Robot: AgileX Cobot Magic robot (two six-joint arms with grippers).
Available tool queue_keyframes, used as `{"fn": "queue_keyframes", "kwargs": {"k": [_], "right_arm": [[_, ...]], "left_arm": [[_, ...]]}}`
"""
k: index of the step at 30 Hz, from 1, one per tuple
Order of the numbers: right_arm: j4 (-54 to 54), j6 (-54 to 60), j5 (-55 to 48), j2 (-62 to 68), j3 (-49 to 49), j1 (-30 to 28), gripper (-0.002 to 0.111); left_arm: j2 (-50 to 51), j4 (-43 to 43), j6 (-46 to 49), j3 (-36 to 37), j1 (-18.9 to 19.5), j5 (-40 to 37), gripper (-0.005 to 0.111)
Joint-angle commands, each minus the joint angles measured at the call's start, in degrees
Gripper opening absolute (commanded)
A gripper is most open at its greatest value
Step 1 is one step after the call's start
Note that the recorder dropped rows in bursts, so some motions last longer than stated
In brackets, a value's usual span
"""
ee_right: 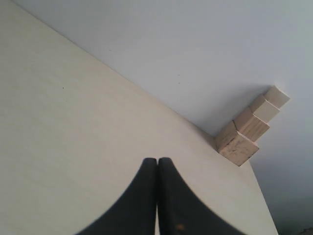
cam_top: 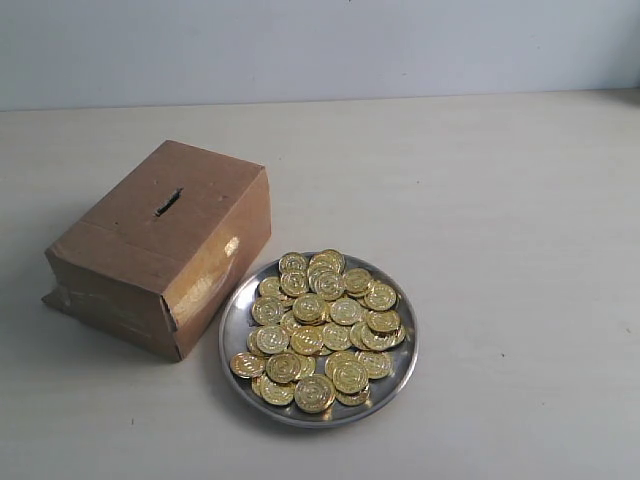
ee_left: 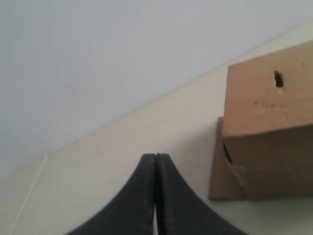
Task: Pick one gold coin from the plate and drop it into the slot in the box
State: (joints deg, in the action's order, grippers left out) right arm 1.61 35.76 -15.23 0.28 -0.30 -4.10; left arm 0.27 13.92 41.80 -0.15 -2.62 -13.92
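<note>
Item one, far left of the exterior view: the box (cam_top: 160,245), brown cardboard, standing on the pale worktop (cam_top: 520,250) with one corner turned toward me. Glossy clear tape (cam_top: 212,278) runs over its nearer side face, and a cardboard flap (cam_top: 55,298) sticks out at its base on the left. Item two, on the box's top face: the slot (cam_top: 167,203), a short dark slit near the middle of that face. Item three, just right of the box and nearer to me: the plate (cam_top: 228,330), round, shiny metal with a low rim, its left edge just beside the box's lower corner; I cannot tell whether they touch. Item four, on the plate: gold coins (cam_top: 325,325), a loose heap in overlapping layers covering most of the dish, a few lying against the rim. Right of the plate the worktop runs on, with a plain pale wall (cam_top: 320,45) behind. Item five, left wrist view: the left gripper (ee_left: 155,157), black, its two fingers pressed flat together with nothing between them, over the worktop, with the box and its slot off to one side and apart from the fingertips. Item six, right wrist view: the right gripper (ee_right: 157,160), likewise fully closed and holding nothing, over open worktop. A short stack of small pale wooden blocks (ee_right: 250,126) sits at the worktop's far edge by the wall.
</note>
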Motion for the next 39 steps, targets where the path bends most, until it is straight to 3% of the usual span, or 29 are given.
{"fn": "queue_keyframes", "kwargs": {"k": [1,23,28,35,39], "right_arm": [[-0.4,0.0,0.1,-0.3,0.3,0.1,0.0],[0.0,0.0,0.2,-0.3,0.3,0.1,0.0],[0.0,-6.6,0.2,-0.3,0.3,0.1,0.0],[0.0,-7.4,0.1,-0.3,0.3,0.1,0.0],[0.0,-11.0,0.1,-0.3,0.3,0.1,0.0]], "left_arm": [[-0.3,-0.2,-0.2,0.1,-0.2,-6.5,0.0],[-0.3,-1.8,-0.2,0.1,-0.1,-6.5,0.0],[-0.3,-1.8,-0.2,0.1,-0.1,-6.3,0.0],[-0.3,-1.8,-0.8,0.1,-0.1,-5.7,0.0],[-0.3,-1.8,-5.3,0.1,-0.1,-5.7,0.0]]}}
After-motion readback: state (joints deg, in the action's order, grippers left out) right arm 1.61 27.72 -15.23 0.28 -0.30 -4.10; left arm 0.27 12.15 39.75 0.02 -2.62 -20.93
